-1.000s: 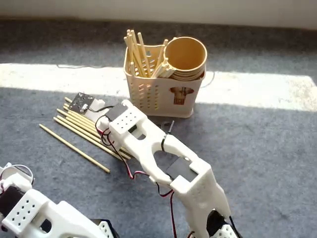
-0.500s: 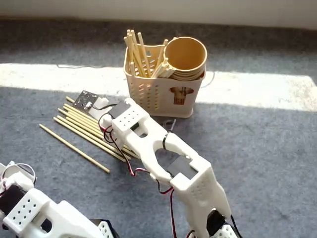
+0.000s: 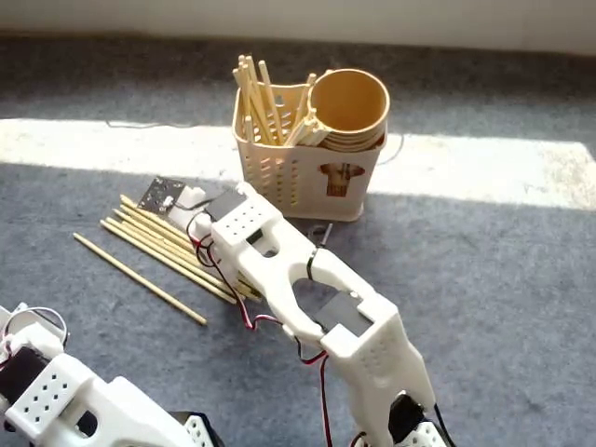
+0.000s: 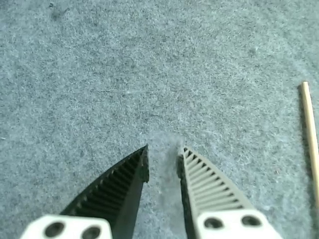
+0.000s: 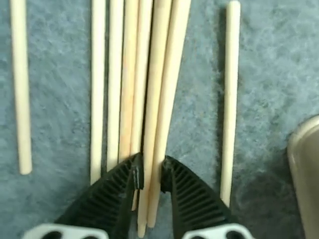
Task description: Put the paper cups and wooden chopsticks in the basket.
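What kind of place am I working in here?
Probably an indoor room, on a surface covered in grey carpet. A pale wall runs along the far edge, a sunlight band crosses it, and a basket and loose chopsticks sit on it.

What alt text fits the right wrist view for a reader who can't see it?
The right gripper clamps two wooden chopsticks from a bundle lying side by side on grey carpet. Two more chopsticks lie apart, one each side of the bundle, and a pale basket corner shows nearby.
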`<control>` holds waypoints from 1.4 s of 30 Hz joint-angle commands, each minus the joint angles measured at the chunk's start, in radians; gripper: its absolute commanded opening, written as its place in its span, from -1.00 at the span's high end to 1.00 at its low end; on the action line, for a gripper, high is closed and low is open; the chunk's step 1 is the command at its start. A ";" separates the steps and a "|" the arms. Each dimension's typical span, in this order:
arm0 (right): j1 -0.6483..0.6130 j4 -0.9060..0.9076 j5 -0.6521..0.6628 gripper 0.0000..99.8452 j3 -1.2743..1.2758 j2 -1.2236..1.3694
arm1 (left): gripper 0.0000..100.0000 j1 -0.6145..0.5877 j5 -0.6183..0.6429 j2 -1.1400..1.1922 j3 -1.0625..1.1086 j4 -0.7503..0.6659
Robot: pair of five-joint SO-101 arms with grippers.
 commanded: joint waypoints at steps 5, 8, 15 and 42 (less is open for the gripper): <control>0.004 0.104 0.011 0.99 -0.027 -0.021 | 0.79 0.021 0.003 -0.015 -0.004 -0.017; 0.004 0.145 0.011 0.99 -0.028 -0.036 | 0.79 0.021 0.003 -0.015 -0.004 -0.017; 0.005 0.151 0.011 0.99 0.028 -0.219 | 0.79 0.021 0.003 -0.015 0.002 -0.041; 0.008 -0.088 -0.259 0.99 0.435 -1.093 | 0.79 0.021 0.005 -0.015 0.002 -0.043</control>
